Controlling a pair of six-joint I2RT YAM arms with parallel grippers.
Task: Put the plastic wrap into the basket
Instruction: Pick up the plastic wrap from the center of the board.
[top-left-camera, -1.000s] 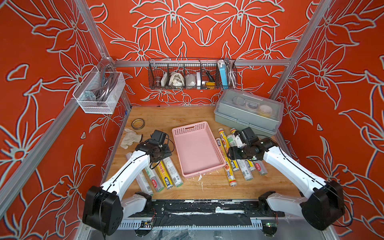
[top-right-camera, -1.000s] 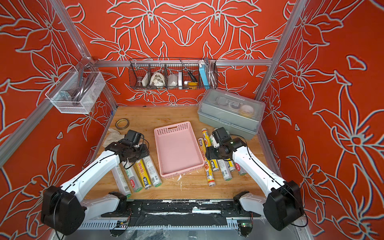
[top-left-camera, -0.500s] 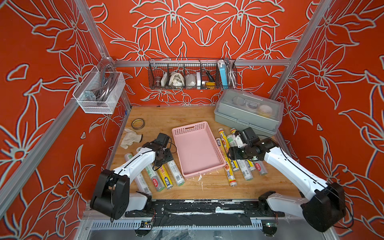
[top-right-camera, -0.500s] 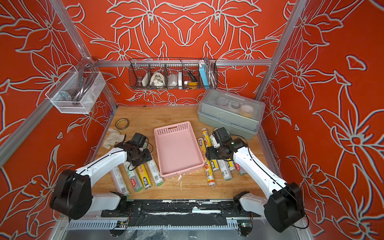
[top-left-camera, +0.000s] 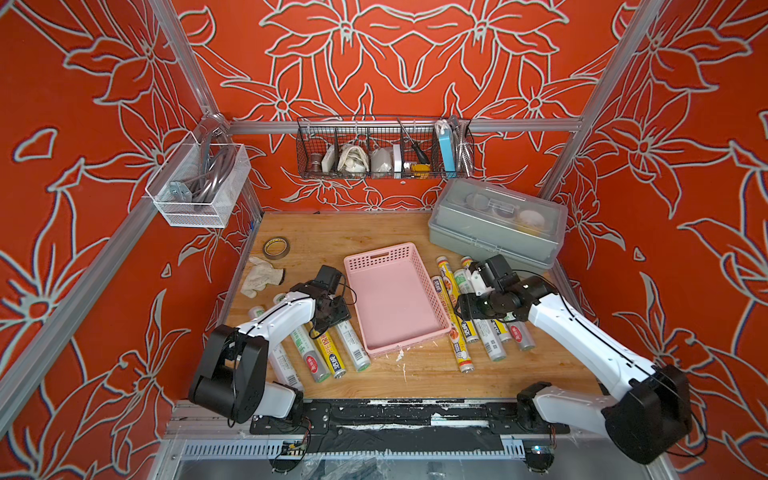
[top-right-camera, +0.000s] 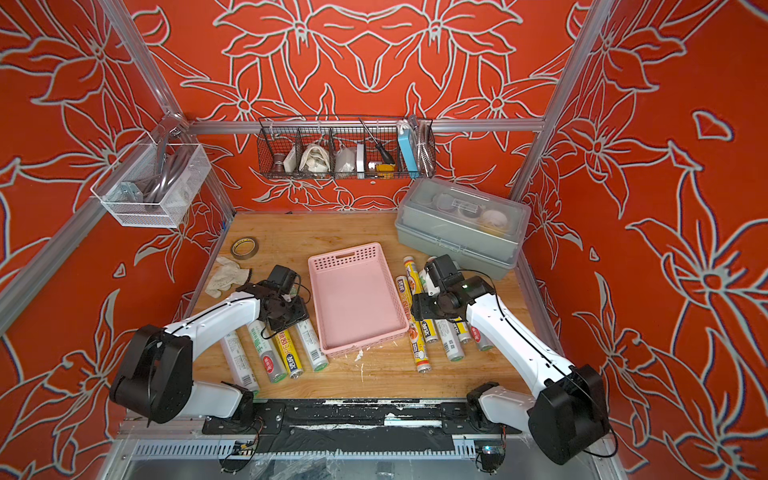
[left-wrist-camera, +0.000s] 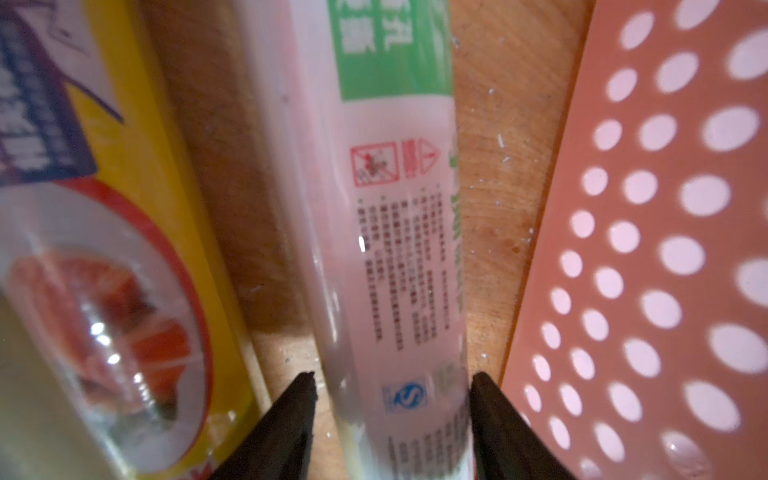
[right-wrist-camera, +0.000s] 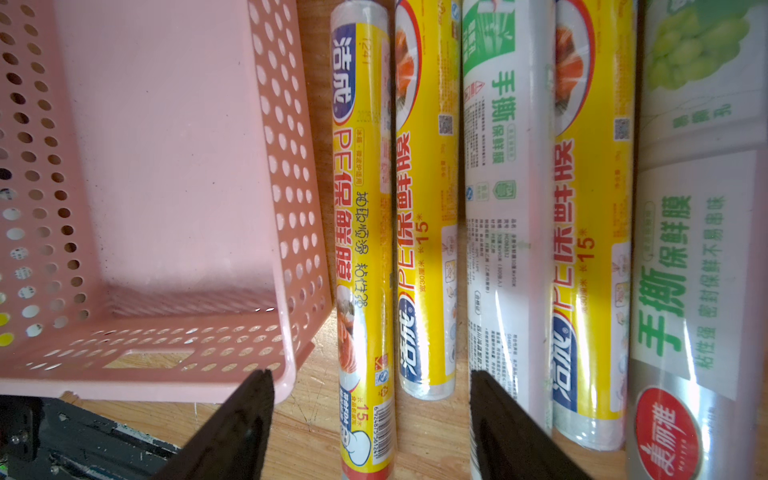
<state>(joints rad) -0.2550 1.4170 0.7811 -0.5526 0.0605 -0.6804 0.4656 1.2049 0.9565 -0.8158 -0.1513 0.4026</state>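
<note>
- Left gripper (left-wrist-camera: 392, 382) half spread, a finger down each side of a white-green roll (left-wrist-camera: 395, 208); contact unclear.
- Basket (left-wrist-camera: 623, 249) just outside one finger.
- Right gripper (right-wrist-camera: 370, 374) wide, yellow roll (right-wrist-camera: 361, 208) lying between its fingers, basket corner by one fingertip.

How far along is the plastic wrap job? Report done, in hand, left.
Done: nothing; the pink basket is empty. In hand: left gripper open astride a white-green roll beside it; right gripper open above the yellow rolls. Left: every roll, all lying on the table.
</note>
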